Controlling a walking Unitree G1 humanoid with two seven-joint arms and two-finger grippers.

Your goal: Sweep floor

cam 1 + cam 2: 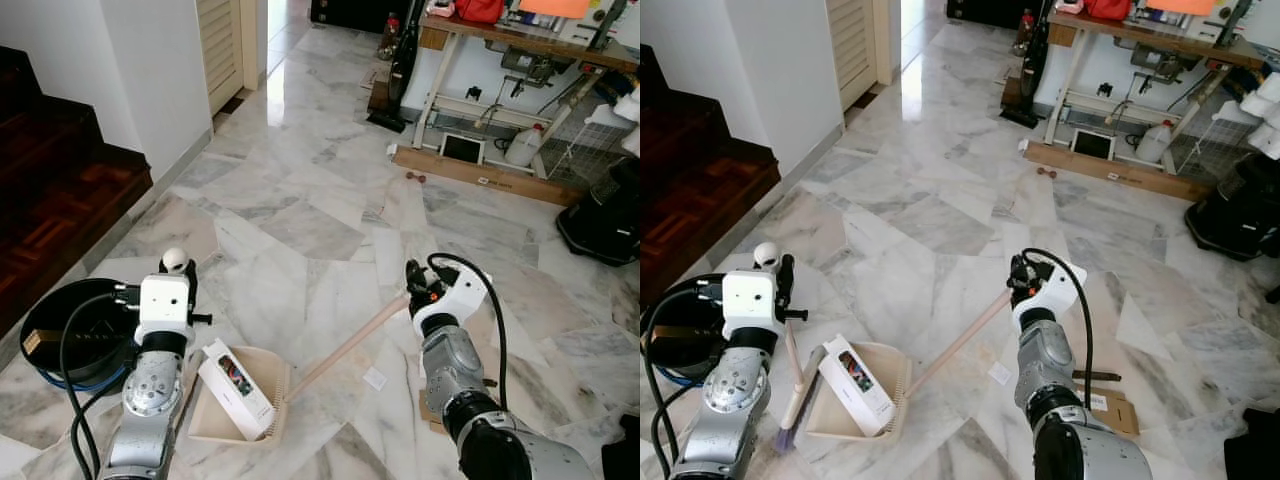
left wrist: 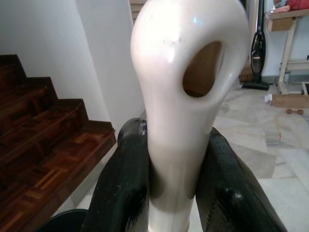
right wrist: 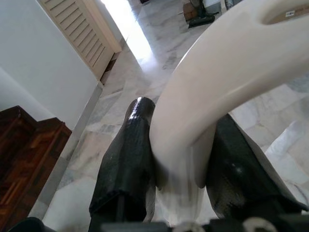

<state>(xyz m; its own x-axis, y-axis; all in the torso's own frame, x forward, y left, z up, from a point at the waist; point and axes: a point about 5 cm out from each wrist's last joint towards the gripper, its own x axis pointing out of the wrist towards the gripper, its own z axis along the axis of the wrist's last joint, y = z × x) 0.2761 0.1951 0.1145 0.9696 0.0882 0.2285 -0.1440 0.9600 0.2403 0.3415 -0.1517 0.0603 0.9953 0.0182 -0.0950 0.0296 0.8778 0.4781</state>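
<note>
left claw (image 2: 171, 193): clamping the brush (image 1: 790, 405) handle top, bristles resting on the floor (image 1: 320, 200) beside the dustpan (image 1: 240, 410).
right claw (image 3: 186, 159): gripping the dustpan's long handle, keeping the pan flat to receive debris.
box (image 1: 237, 388): lying in the pan.

Two black fingers (image 3: 130, 159) clamp a cream handle (image 3: 217, 82) above marble floor (image 3: 145, 72) beside a louvred door (image 3: 79, 31).

No text, brand, number or sign can be read in any of the views. The white box (image 1: 856, 385) lying in the dustpan (image 1: 876, 428) carries a coloured picture on its face, and the cardboard piece (image 1: 1110, 410) on the floor has a pale label, but any print on either is too small to read.
</note>
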